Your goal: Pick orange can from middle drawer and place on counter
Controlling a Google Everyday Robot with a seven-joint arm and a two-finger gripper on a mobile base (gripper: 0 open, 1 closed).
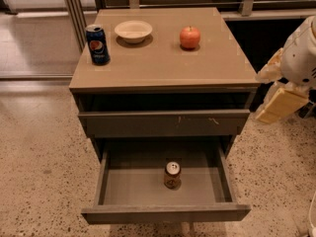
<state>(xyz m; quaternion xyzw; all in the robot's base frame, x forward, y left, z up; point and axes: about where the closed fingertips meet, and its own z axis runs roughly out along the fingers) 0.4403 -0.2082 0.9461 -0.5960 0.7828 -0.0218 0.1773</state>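
Observation:
The orange can (172, 175) stands upright on the grey floor of the open middle drawer (128, 189), near its centre. The drawer is pulled out toward the camera. Above it is a shut drawer front with pale scratch marks (165, 124). The tan counter (163, 58) tops the cabinet. My gripper (277, 97), white with pale yellow parts, hangs in the air just off the cabinet's right side at about counter height. It is well above and to the right of the can and holds nothing I can see.
On the counter stand a blue Pepsi can (98, 44) at the left, a white bowl (133, 30) at the back and a red apple (190, 37) right of it. Speckled floor surrounds the cabinet. A railing runs behind it.

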